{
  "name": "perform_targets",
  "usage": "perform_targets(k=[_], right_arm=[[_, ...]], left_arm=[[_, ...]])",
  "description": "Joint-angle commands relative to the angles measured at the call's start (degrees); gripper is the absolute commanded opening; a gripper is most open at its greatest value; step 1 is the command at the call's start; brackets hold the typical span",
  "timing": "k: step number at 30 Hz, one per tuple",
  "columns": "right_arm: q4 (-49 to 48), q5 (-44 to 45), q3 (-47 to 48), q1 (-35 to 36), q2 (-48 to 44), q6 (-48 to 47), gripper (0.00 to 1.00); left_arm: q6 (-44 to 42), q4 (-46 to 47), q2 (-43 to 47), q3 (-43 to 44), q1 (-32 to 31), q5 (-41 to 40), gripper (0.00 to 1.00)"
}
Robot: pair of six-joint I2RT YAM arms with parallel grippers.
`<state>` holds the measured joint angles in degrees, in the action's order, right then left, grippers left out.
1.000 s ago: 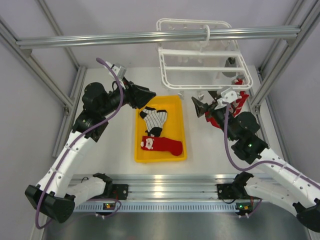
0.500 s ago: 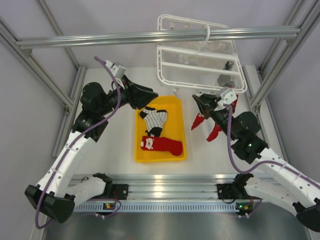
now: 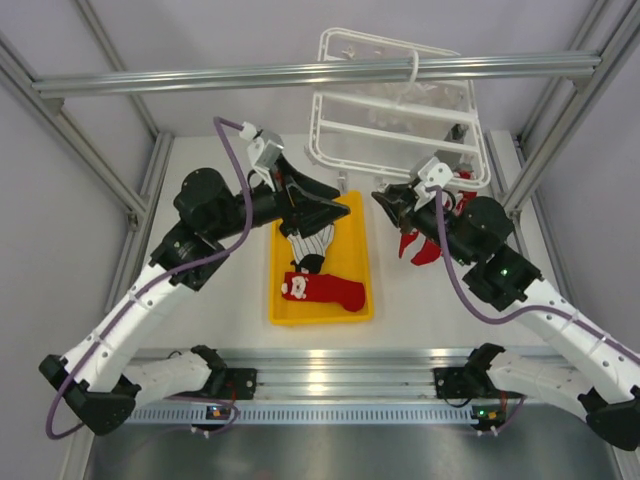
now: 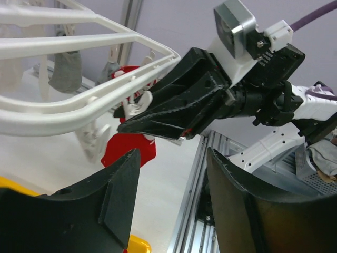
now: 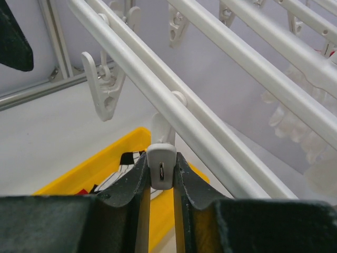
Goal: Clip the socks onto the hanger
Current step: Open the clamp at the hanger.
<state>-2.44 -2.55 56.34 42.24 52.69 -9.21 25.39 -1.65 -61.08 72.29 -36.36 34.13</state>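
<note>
A: Where is the hanger [image 4: 79, 109]?
B: Upper middle of the overhead frame, hung tilted from the grey beam [image 3: 300, 75] by its hook.
A: And the socks?
B: A striped sock [image 3: 310, 240] and a red sock [image 3: 325, 290] lie in the yellow tray [image 3: 355, 225] at the centre. A second red sock [image 3: 422, 245] dangles right of the tray, under the hanger's near edge; what holds it I cannot tell.
A: The right claw [image 3: 392, 203]?
B: Narrow, pinched on a white clip [image 5: 160, 171] beneath the hanger's rail, bottom centre of its wrist view.
A: The left claw [image 4: 172, 155]?
B: Wide apart, nothing between its fingers, over the tray's upper end, pointing at the right claw
</note>
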Motion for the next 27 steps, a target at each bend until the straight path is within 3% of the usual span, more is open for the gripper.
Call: perform_targets(k=[1, 8, 17, 27], right_arm=[[2.26, 1.14, 3.08, 0.74, 1.01, -1.07, 0.00], [1.21, 0.00, 2.91, 2.23, 1.37, -3.00, 0.00], [-0.38, -1.41, 1.58, 3.02, -0.13, -5.20, 0.00], [0.15, -2.64, 2.29, 3.29, 0.14, -5.64, 0.00]], left_arm=[[-2.80, -4.06, -1.58, 3.55, -3.89, -7.93, 0.59], [-1.57, -5.20, -5.54, 6.28, -10.04, -16.28, 0.60], [-0.78, -5.38, -9.67, 8.48, -11.54, -24.63, 0.59], [0.98, -1.08, -11.17, 8.22, -11.54, -23.06, 0.63]])
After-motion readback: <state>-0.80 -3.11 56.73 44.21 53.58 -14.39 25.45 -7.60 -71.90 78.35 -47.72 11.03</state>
